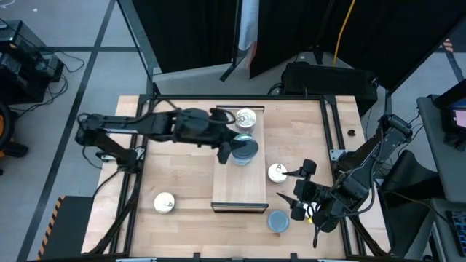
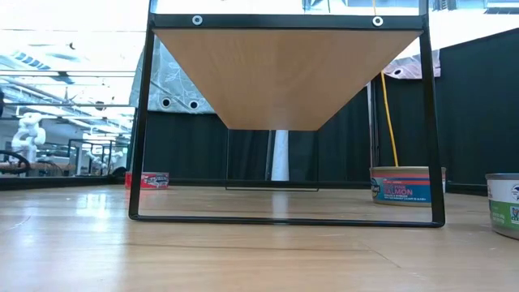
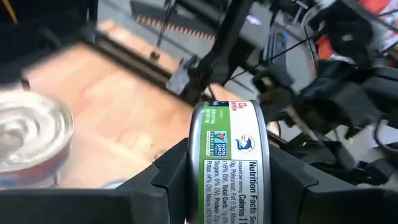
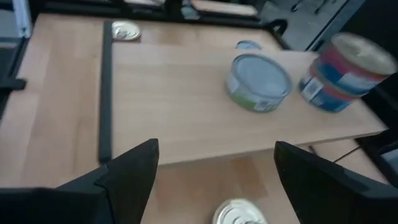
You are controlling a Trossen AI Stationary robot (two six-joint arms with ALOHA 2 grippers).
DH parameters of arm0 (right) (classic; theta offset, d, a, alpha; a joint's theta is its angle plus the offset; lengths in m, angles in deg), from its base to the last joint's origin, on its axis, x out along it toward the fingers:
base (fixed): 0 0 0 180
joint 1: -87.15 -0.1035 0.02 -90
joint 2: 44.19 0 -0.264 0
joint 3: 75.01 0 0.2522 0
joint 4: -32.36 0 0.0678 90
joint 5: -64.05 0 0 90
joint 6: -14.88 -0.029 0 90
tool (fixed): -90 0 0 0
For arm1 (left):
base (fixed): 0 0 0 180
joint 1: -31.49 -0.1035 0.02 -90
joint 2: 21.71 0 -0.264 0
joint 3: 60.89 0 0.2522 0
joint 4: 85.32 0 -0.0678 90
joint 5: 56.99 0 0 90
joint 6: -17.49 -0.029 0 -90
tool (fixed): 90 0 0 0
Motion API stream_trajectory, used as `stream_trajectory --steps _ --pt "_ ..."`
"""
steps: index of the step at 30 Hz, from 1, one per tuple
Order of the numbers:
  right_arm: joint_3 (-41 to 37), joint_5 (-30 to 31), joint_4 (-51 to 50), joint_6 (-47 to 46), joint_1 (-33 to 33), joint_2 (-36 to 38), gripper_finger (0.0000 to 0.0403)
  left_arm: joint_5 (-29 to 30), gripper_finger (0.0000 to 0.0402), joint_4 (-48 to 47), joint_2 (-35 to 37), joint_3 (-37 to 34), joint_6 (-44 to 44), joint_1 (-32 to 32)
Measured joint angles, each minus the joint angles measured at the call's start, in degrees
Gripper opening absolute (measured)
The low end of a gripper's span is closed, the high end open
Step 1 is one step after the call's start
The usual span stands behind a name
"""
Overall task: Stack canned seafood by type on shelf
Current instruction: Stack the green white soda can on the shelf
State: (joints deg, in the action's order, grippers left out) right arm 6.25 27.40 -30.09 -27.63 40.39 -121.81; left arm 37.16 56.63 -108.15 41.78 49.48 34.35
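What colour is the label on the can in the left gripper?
White and green, on a silver can; left wrist view shows it best.

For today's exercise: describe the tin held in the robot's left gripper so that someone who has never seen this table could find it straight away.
Start at the shelf, the light-wood board in the middle of the table. Over its far half, the left gripper reaches in from the left, and between its fingers sits the held tin. It has a blue-grey top and a green-and-white label, and unlike the two-tin stack just behind it, it stands one tin high.
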Motion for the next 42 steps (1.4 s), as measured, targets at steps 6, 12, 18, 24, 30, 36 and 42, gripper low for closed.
stream_trajectory --steps 6,12,18,24,30,36,42 --pt "0.0 -3.82 -0.03 0.21 -0.12 0.0 0.0313 -6.54 0.0158 -0.98 -2.43 -1.27 5.16 -3.73" --pt "0.0 -4.36 -0.52 -0.12 -2.03 0.0 0.0313 -12.11 0.0159 -3.74 -5.23 -1.34 6.71 -5.53" --pt "0.0 -4.36 -0.52 -0.27 -4.02 0.0 0.0313 -14.27 0.0159 -4.56 -6.32 -1.34 6.71 -7.17" --pt "0.0 -4.38 -0.5 -0.28 -6.08 -0.02 0.0313 -14.67 0.0159 -5.89 -6.19 -1.32 6.74 -8.19" --pt "0.0 -4.31 -0.48 -0.81 -7.03 -0.02 0.0313 -14.19 0.0159 -6.11 -6.98 -1.25 7.62 -8.37" --pt "0.0 -4.29 -0.5 -1.72 -7.04 -0.04 0.0313 -14.18 0.016 -6.1 -8.0 -1.15 7.13 -8.54" --pt "0.0 -4.25 -0.46 -1.78 -7.41 -0.04 0.0313 -14.1 0.016 -6.57 -8.02 -1.27 6.66 -8.1"
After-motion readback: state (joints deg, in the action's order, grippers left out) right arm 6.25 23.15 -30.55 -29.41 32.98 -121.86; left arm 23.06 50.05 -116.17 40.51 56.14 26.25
